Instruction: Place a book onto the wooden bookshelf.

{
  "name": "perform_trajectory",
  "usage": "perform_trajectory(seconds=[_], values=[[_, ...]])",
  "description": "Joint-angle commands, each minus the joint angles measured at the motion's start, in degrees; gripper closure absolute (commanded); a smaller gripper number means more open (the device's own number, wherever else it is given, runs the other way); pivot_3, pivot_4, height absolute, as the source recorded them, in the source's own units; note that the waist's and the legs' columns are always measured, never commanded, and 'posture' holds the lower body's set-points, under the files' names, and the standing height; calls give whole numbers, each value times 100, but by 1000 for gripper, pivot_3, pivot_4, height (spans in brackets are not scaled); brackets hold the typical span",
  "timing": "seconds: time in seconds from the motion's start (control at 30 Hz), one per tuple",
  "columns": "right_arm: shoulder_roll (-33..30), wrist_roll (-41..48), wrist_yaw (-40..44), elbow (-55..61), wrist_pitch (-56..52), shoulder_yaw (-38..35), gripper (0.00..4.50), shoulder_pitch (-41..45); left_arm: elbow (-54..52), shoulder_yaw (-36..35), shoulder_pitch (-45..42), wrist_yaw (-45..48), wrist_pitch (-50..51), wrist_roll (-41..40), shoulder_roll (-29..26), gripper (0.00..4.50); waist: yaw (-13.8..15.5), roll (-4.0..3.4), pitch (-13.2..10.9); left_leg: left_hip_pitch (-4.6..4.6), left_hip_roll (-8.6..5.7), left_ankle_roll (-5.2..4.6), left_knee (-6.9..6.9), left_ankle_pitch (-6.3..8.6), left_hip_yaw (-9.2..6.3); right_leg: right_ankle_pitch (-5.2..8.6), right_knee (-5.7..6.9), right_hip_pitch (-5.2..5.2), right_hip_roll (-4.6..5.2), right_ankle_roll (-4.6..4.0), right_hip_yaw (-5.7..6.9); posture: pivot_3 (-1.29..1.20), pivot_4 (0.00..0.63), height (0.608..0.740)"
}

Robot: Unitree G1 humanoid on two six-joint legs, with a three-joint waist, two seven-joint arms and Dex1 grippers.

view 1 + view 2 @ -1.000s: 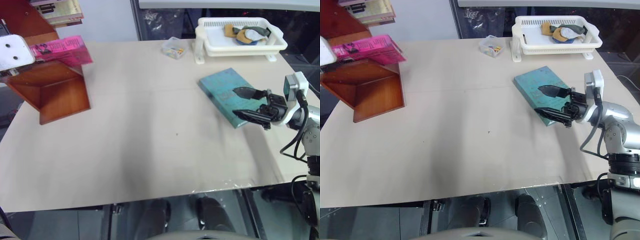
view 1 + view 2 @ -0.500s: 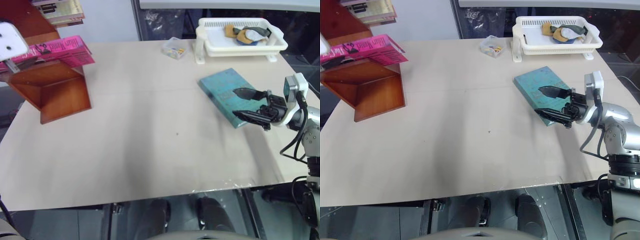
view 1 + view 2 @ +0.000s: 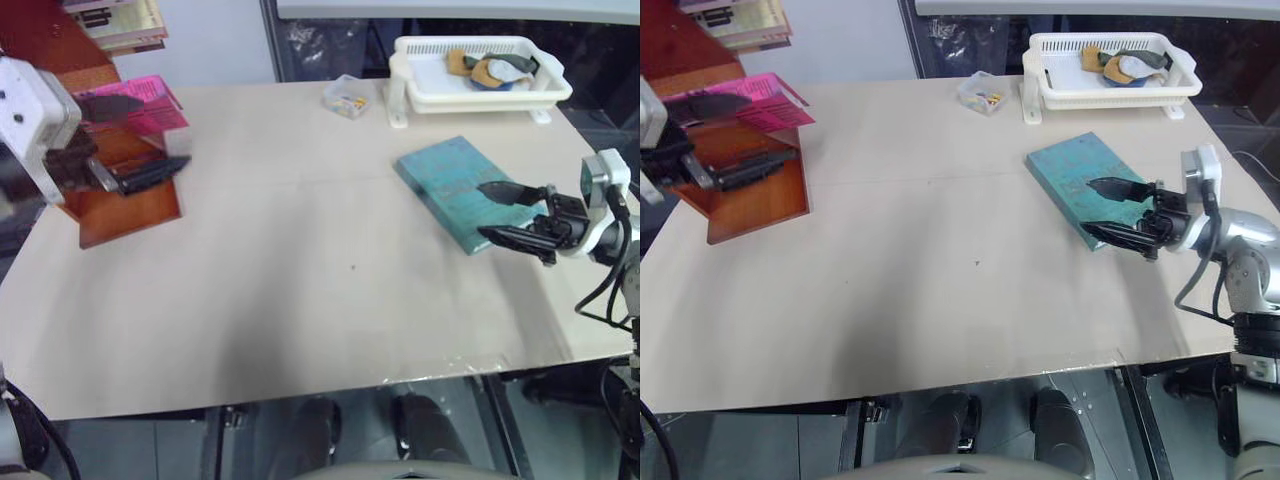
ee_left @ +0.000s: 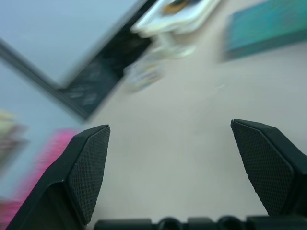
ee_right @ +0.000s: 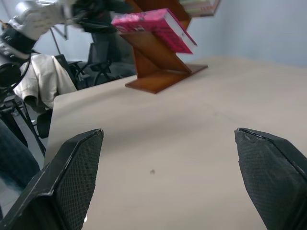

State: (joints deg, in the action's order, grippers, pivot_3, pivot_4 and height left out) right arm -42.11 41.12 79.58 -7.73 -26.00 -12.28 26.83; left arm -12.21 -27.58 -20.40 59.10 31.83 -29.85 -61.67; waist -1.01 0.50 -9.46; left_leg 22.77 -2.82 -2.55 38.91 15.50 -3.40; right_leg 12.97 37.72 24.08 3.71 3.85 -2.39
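Left gripper (image 3: 135, 140): black fingers spread wide, holding nothing, in front of the reddish-brown wooden bookshelf (image 3: 115, 200). The upper finger overlaps part of the thick bright pink book (image 3: 150, 105); whether it touches the cover cannot be told.

The book lies tilted on a slanted board of the bookshelf at the worktop's (image 3: 300, 300) far left corner.

Right gripper (image 3: 1120, 210): fingers spread wide, empty, over the near corner of the thin teal book (image 3: 1080, 180), which lies flat on the worktop.

The bookshelf's upper part is cut off at the frame edge. The contents of the white plastic basket tray (image 3: 480, 90) are hard to make out.
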Motion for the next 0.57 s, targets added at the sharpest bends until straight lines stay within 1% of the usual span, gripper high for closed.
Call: perform_trajectory(seconds=[0.03, 0.1, 0.17, 0.2, 0.23, 0.3, 0.37, 0.4, 0.5, 0.57], values=[[-193, 54, 53, 140, 18, -280, 0, -287, -887, -545, 746, -567, 568, -252, 398, 56, 0, -4, 2, -1, 0, 1, 0, 0, -1, 0, -2, 0, 0, 0, 0, 0, 150, 740], [-332, -20, 59, 94, 86, -405, 0, -638, -1470, -719, 1643, -742, 812, -422, 888, 56, 16, -6, 3, -6, 1, 1, -4, 0, 1, 0, -6, -4, 4, -1, -4, 0, 150, 740], [-426, -128, 52, 35, 194, -476, 0, -912, -1832, -814, 2329, -825, 890, -475, 1215, 56, 16, -5, 3, -5, 1, 1, -7, 0, 2, -1, -11, -5, 9, -1, -6, 0, 150, 740], [-453, -173, 47, 11, 242, -492, 0, -998, -1920, -834, 2532, -872, 916, -497, 1320, 56, 22, -4, 3, -6, -1, 1, -8, 1, 5, 0, -7, -6, 13, -2, -7, 0, 150, 740], [-499, -248, 69, -45, 325, -500, 0, -1121, -2013, -790, 2788, -924, 910, -474, 1452, 56, 28, -2, 2, -5, -2, 2, -8, 1, 3, 0, -14, -7, 15, -2, -5, 0, 150, 740], [-656, -513, 156, -239, 560, -490, 0, -1494, -2107, -478, 3413, -1095, 614, -149, 1819, 56, 49, -8, 6, -12, -2, 5, -8, 0, -1, 0, -10, -17, 20, -3, -2, 0, 150, 740], [-728, -675, 220, -450, 766, -520, 0, -1750, -2076, -284, 3671, -1271, 395, 5, 2106, 56, 64, -43, 31, -20, -3, 11, -7, -4, -8, -2, -17, -33, 25, -5, -1, 0, 150, 740], [-738, -694, 228, -531, 836, -542, 0, -1817, -2072, -237, 3711, -1333, 311, 25, 2208, 56, 67, -41, 29, -41, -7, 5, -26, 0, -3, -1, -42, -55, 32, -5, -5, 0, 150, 740], [-771, -819, 262, -743, 1067, -554, 0, -1961, -2058, -105, 3831, -1423, 50, 138, 2398, 56, 71, -37, 27, -31, -5, 7, -26, -1, -10, -1, -43, -46, 30, -5, -3, 0, 150, 740], [-782, -871, 290, -772, 1166, -544, 0, -2023, -2016, -68, 3899, -1404, -95, 188, 2416, 56, 65, -40, 28, -35, -3, 8, -26, -2, -9, -1, -40, -47, 28, -6, -4, 0, 150, 740]])
